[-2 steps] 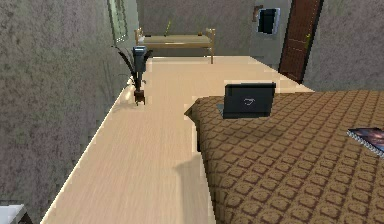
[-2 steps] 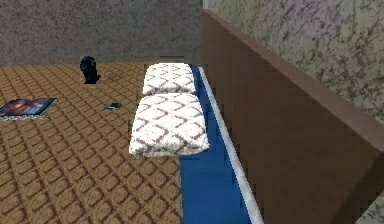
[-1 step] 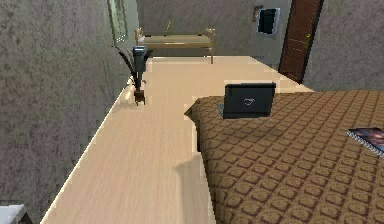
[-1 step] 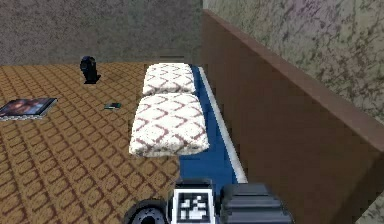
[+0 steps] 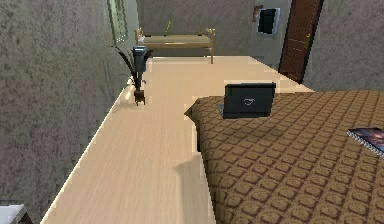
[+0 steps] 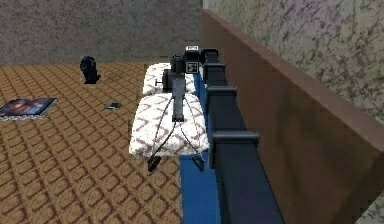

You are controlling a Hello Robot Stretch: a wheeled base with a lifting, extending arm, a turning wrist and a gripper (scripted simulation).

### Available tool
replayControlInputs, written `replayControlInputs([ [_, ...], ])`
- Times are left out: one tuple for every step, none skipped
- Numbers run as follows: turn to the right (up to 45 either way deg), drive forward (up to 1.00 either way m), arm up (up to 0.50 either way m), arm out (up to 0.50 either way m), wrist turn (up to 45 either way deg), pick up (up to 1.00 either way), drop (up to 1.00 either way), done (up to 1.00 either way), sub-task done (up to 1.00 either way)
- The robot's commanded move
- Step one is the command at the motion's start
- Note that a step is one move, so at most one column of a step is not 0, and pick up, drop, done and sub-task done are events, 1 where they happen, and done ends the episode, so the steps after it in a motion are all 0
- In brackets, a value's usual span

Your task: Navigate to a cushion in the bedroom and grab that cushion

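Jaws first: they reach from the far end of the dark square arm bar (image 6: 232, 125) back toward the camera, their tips well below the two small white marker squares (image 6: 192, 50). I can't tell whether they're spread or pressed together. Right beneath them lies the white, faintly patterned rectangular cushion (image 6: 150, 115), flat on the bed, so I can't tell whether anything is held either.

My read: the drive to the bedroom looks done and the grab is the step in hand. The next move calls for a firm bite on that cushion and a lift that brings it clear of the cover. It looks soft and plump with rounded edges, so it should give under a grip rather than slide.

Moving outward, the cushion rests on the brown bed cover with its quilted diamond pattern (image 6: 70, 165), close to the smooth brown wooden headboard (image 6: 290, 110). A smooth blue band (image 6: 195, 170) runs between cushion and arm. Behind the headboard stands the rough, speckled grey wall (image 6: 320, 40).

Farther across the cover are a small dark rounded object (image 6: 90, 68) and a flat glossy book (image 6: 25, 107). In the forward view, pale smooth wooden floor (image 5: 130, 150) runs past a spiky plant in a dark pot (image 5: 137, 80) to a slatted wooden bench (image 5: 175, 42).
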Motion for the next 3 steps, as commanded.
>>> replayControlInputs([
  [0.0,0.00,0.00,0.00,45.0,0.00,0.00,0.00,0.00],
  [0.0,0.00,0.00,0.00,45.0,0.00,0.00,0.00,0.00],
  [0.0,0.00,0.00,0.00,45.0,0.00,0.00,0.00,0.00],
])
